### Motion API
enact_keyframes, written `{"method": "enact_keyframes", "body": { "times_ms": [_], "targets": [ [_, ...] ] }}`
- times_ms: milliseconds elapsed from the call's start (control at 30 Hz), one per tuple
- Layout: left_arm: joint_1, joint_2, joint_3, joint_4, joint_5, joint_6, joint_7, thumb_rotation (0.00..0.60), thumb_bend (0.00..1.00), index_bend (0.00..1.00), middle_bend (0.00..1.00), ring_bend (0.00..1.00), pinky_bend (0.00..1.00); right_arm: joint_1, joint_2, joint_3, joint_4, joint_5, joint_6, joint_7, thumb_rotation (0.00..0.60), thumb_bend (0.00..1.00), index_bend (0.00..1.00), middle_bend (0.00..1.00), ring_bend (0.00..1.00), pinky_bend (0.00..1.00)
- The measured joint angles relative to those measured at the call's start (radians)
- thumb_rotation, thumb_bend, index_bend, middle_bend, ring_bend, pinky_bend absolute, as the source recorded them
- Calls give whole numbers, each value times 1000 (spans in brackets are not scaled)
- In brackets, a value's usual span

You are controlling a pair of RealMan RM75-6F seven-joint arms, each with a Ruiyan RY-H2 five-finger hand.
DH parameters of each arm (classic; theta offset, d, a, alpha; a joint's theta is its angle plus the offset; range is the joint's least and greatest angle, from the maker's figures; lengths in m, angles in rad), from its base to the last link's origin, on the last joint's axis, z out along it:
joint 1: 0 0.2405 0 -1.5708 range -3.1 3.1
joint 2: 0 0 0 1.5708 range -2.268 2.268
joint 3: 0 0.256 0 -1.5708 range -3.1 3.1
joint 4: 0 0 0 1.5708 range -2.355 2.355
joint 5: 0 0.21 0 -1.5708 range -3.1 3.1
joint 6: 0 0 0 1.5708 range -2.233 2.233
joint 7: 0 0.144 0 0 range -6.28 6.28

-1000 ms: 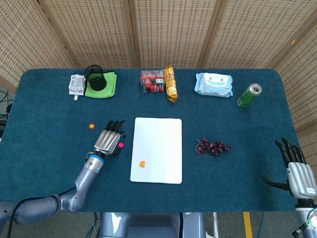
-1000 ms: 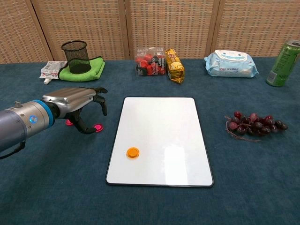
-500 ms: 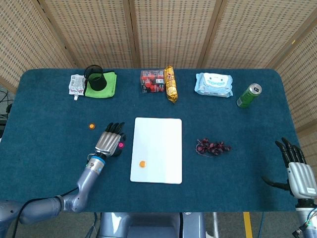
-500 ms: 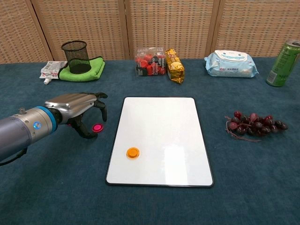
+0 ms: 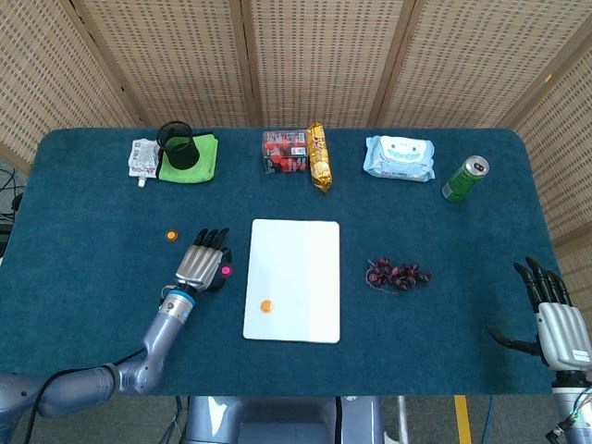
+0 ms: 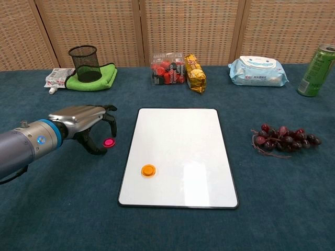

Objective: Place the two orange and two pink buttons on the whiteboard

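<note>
whiteboard glossy, smooth | table matt cloth | left hand brushed metal

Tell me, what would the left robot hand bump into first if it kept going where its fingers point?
Probably the clear box of red items: past the left robot hand, bare table looks free up to it, though depth is unclear.

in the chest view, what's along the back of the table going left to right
White packet → mesh cup on the green cloth → clear box of red items → gold snack bag → wipes pack → green can.
</note>
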Motion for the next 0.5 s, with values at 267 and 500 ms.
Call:
{"method": "enact_keyframes", "body": {
  "times_ms": [267,500],
  "targets": [
    [-3,-1,-1,-2,-16,-6,1,600,339,585,0,0,0,0,0,0,-1,1,0,1,600,64,0,0,0,0],
    [-4,14,-5,-26,-18,10,8,600,338,593,0,0,0,0,1,0,-1,1,-1,3,600,70,0,0,0,0]
  ]
}}
